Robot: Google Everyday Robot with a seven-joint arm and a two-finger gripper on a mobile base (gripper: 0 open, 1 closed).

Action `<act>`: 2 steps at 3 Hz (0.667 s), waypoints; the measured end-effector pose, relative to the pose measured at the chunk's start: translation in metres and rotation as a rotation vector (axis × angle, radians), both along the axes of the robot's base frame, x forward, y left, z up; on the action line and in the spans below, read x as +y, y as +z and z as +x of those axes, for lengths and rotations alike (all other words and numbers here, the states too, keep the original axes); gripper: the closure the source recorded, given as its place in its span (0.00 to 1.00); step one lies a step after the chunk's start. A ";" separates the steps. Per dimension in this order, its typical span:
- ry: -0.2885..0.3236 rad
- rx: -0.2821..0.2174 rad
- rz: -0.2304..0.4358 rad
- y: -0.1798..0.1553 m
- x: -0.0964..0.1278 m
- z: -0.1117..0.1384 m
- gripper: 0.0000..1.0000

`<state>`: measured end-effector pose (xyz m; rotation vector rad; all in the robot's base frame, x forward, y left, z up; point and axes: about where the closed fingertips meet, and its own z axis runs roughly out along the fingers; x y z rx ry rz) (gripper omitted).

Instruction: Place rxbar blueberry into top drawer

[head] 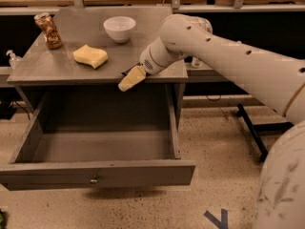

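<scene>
One white arm [228,56] stretches in from the right of the table [47,70]. It bends at the wrist so that the gripper [132,78] slants down and to the left, just off the table's front edge and above the top drawer [119,173]. We cannot tell whether the gripper is spread or pressed together. A thin dark sliver at the table's front edge, touching the gripper's upper side, looks to us like the rxbar blueberry [128,72], but we cannot be sure. The top drawer stands pulled out below the table top, with a small metal lock fitting [94,179] at the centre of its front. On the table we see a yellow sponge [90,56], a white bowl [119,28] toward the back and a can [48,31] at the back left corner. A speckled floor [224,142] spreads beneath the table.
</scene>
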<state>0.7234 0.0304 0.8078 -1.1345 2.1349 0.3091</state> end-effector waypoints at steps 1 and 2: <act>0.023 -0.006 0.012 0.007 0.004 -0.001 0.30; 0.054 -0.008 -0.003 0.008 0.010 -0.002 0.62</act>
